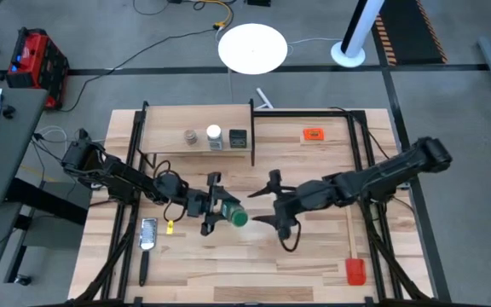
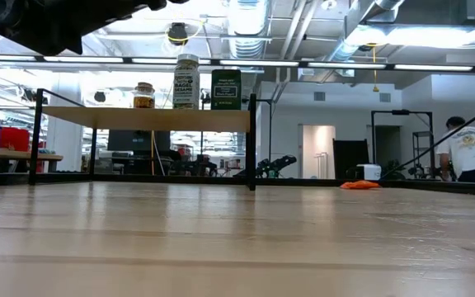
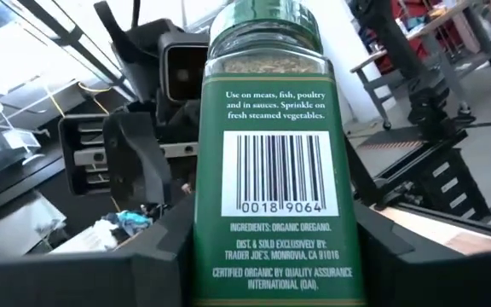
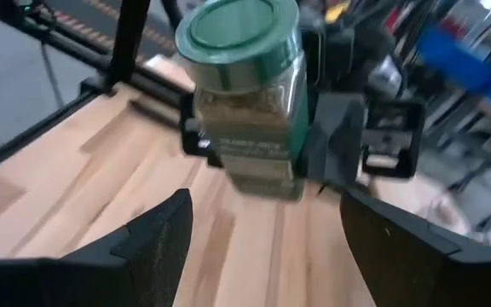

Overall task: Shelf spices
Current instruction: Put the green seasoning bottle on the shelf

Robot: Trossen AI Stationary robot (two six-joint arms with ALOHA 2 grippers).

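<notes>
A green-lidded jar (image 1: 233, 215) hangs above the table's middle, with my left gripper (image 1: 220, 210) shut on it. The jar's lid (image 4: 233, 30) faces my right gripper (image 1: 269, 213). That gripper stands open a short way off toward the table's right, with nothing between its fingers. The shelf (image 1: 196, 128) stands at the far left on its black frame. On its plank rest three spices in a row: a brownish jar (image 2: 143, 95), a white-lidded jar (image 2: 186, 81) and a dark tin (image 2: 226, 89). My left gripper pinches the jar's lower body (image 3: 275, 256) between its two fingers (image 3: 156, 256), one on each side of the green label. The fingers come from the table's left and lie along the jar. The jar is lifted clear of the table, lid end pointing away toward the right.
A flat orange tag (image 1: 314, 134) lies at the far right. A red-headed spatula (image 1: 354, 256) lies near the front right. A metal grater (image 1: 148, 234) lies near the front left. A person (image 2: 468, 148) stands in the room beyond the table.
</notes>
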